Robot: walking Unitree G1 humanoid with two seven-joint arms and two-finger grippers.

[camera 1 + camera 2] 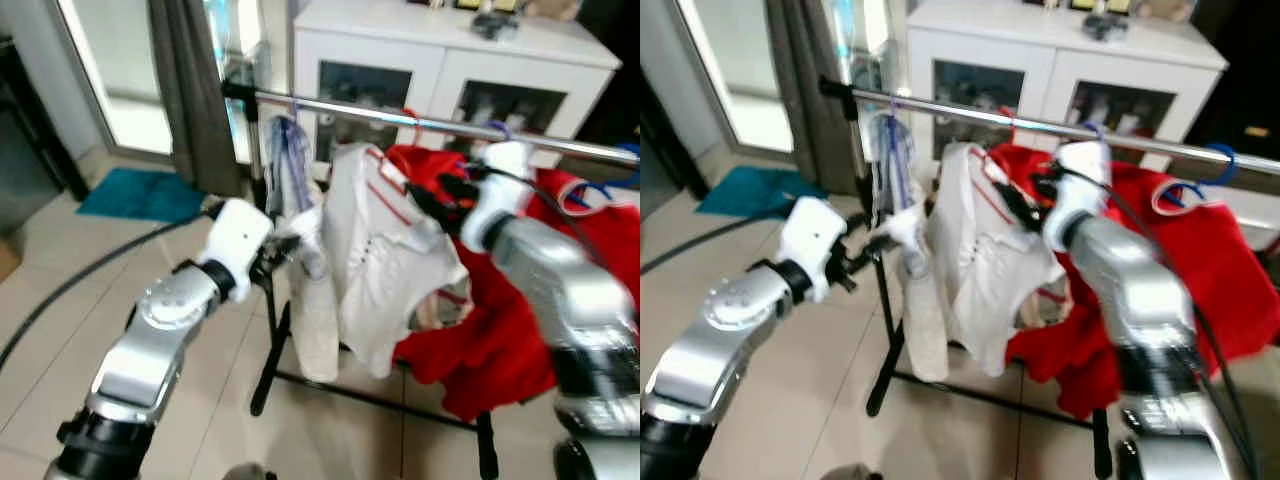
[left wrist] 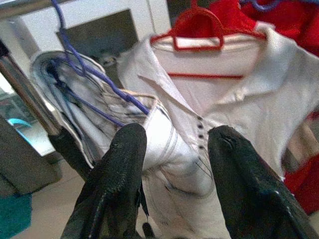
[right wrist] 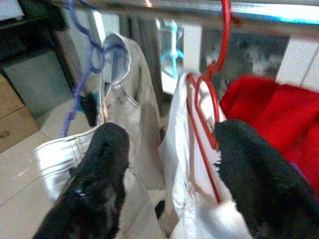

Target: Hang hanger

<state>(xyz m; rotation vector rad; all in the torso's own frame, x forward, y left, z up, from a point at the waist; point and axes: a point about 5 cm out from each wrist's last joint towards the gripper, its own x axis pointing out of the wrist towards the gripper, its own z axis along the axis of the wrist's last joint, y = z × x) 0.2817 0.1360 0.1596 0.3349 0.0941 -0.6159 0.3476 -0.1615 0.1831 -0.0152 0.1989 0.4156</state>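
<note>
A chrome rail (image 1: 400,118) carries a white polo shirt (image 1: 385,260) on a red hanger (image 3: 202,107). The hanger's hook (image 3: 225,30) reaches up over the rail (image 3: 199,10). My right gripper (image 3: 172,132) is open at the shirt's collar, its fingers (image 3: 102,179) on either side of the red hanger without closing on it. My left gripper (image 2: 177,134) is open lower down, with the waist of the pale trousers lying between its fingers (image 2: 122,169). In the eye views the left gripper (image 1: 290,248) sits at the shirt's left edge and the right gripper (image 1: 437,195) near its shoulder.
A pair of pale trousers (image 1: 290,170) on a purple hanger (image 2: 84,64) hangs left of the white shirt, red garments (image 1: 500,350) to its right. The rack's black legs (image 1: 268,375) stand on the tile floor. White cabinet (image 1: 450,60) behind, grey curtain (image 1: 195,90), teal mat (image 1: 140,195), black cable (image 1: 70,285).
</note>
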